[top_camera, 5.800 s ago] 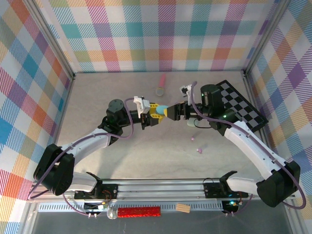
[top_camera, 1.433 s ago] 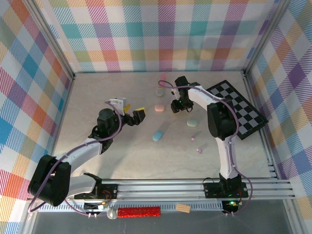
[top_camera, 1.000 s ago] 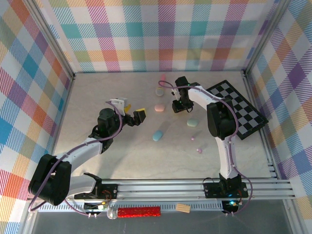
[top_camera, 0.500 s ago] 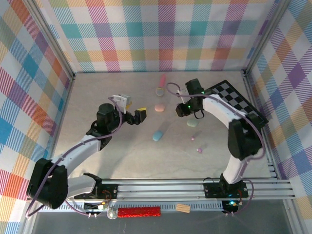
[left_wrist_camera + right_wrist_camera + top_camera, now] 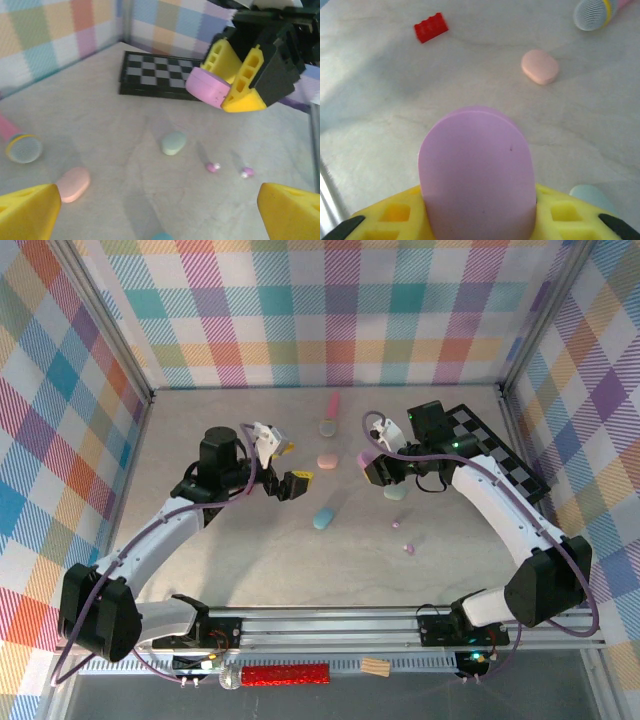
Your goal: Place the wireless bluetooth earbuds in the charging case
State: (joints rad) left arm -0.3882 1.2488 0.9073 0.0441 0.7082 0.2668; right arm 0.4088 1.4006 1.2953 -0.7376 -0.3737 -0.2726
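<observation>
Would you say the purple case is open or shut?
Shut: the purple case, clamped in the right claw, shows both halves meeting flush.

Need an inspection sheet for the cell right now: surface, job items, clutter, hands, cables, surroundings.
Surface: grey table, nothing spilled.
Job's things: two earbuds loose on table; purple case held; pink case, mint case, blue case lying loose.
Clutter: checkerboard, red brick, pink-handled toy.
Hands: left hand open, holding nothing; right hand shut on purple case, above table.
Cables: purple cables along both arms.
Surroundings: plaid walls.
</observation>
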